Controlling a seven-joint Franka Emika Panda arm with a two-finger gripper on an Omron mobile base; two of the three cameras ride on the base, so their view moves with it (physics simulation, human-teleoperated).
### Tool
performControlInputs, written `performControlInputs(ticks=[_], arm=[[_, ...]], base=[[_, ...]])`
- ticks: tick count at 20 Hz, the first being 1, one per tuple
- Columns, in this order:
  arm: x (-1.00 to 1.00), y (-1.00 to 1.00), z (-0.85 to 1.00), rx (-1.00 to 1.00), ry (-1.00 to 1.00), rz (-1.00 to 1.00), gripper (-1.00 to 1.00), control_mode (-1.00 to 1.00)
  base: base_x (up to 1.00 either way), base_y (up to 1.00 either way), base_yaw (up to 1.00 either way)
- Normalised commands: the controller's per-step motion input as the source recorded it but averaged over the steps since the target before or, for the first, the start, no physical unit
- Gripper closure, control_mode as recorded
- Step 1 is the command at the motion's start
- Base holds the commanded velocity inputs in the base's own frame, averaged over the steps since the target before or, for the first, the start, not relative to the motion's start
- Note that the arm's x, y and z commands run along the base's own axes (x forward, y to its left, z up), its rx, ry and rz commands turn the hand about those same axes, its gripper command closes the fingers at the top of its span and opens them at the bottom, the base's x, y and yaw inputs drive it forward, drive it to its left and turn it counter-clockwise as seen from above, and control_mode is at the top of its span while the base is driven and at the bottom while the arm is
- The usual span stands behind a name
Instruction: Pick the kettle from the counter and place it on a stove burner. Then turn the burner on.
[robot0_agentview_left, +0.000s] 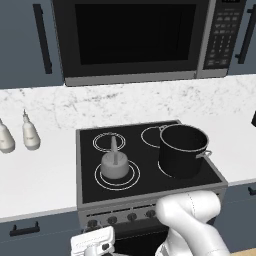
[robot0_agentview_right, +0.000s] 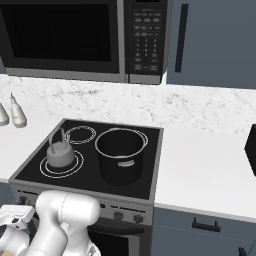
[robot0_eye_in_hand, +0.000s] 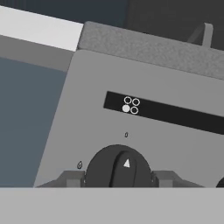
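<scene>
The small pale-grey kettle (robot0_agentview_left: 114, 165) (robot0_agentview_right: 60, 152) stands upright on the front-left stove burner (robot0_agentview_left: 132, 178) (robot0_agentview_right: 46, 173), inside its large white double ring. The white marble-look counter (robot0_agentview_left: 40, 175) lies left of the cooktop. My gripper (robot0_eye_in_hand: 118, 178) is low at the stove's front panel. Its two fingertips (robot0_eye_in_hand: 72, 178) press on either side of a round dark knob (robot0_eye_in_hand: 118, 164), whose white pointer aims up. Above the knob, a small burner diagram (robot0_eye_in_hand: 130, 105) has its lower-left dot filled. My white hand (robot0_agentview_left: 94, 244) shows just under the left end of the knob row.
A tall black pot (robot0_agentview_left: 182, 150) (robot0_agentview_right: 120, 155) fills the cooktop's right side. Two white bottles (robot0_agentview_left: 31, 132) stand on the left counter. A microwave (robot0_agentview_left: 135, 35) hangs above. More knobs (robot0_agentview_left: 131, 217) line the panel. A dark object (robot0_agentview_right: 251, 150) is at the right edge.
</scene>
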Motion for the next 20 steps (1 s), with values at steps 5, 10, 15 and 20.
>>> performControlInputs(ticks=[5, 10, 15, 20], arm=[[0.0, 0.11, 0.0, -0.12, 0.03, 0.0, 1.0, -1.0], [0.0, 0.57, -0.06, -0.5, 0.18, 0.0, 1.0, -1.0], [0.03, 0.74, -0.03, -0.61, 0.28, 0.0, 1.0, -1.0], [0.07, 0.84, 0.0, -0.61, 0.29, 0.0, 1.0, -1.0]], base=[[0.0, 0.0, 0.0], [0.0, 0.0, 0.0], [0.0, 0.0, 0.0], [0.0, 0.0, 0.0]])
